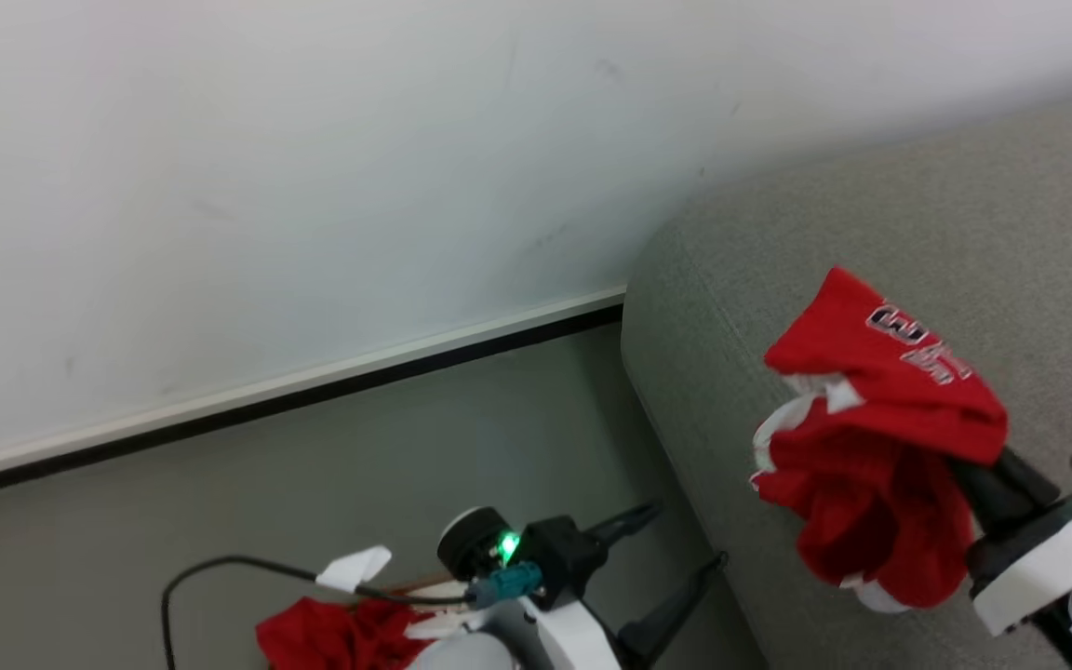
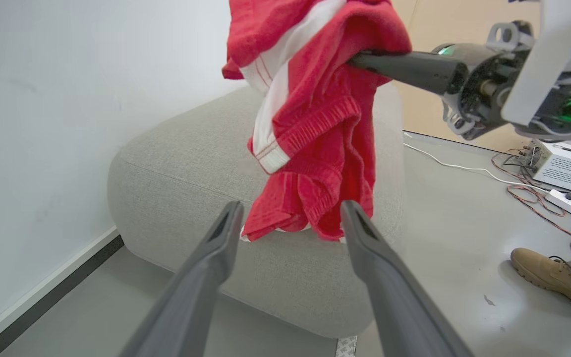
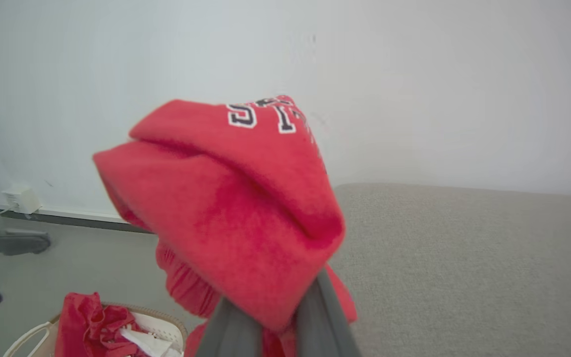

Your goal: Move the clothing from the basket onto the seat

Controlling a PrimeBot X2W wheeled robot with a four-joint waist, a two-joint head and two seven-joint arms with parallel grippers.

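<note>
- Tightly pinched, the right gripper [image 3: 270, 325] has its fingers closed on a red jersey [image 3: 231, 208]. The cloth bunches over the fingertips and hides them.
- Most of the jersey sits above and ahead of those fingers. Black-and-white numerals show on its upper fold, and white trim and a ribbed hem hang below.
- In the head view the jersey [image 1: 880, 437] hangs at the rounded corner of the grey seat [image 1: 964, 214]. Whether its lowest fold touches the fabric I cannot tell.
- The left gripper [image 2: 291, 208] has its fingers spread wide with nothing between them. They point up at the hanging jersey [image 2: 315, 124], whose lower hem shows between the two tips but farther off.
- The seat [image 2: 191, 163] stands against a white wall on a grey floor.
- More red clothing [image 3: 87, 317] lies in the basket [image 3: 176, 325], low on the floor beside the seat and well apart from the right gripper's fingers.
- A person's tan boot [image 2: 538, 270] rests on the floor among cables.
</note>
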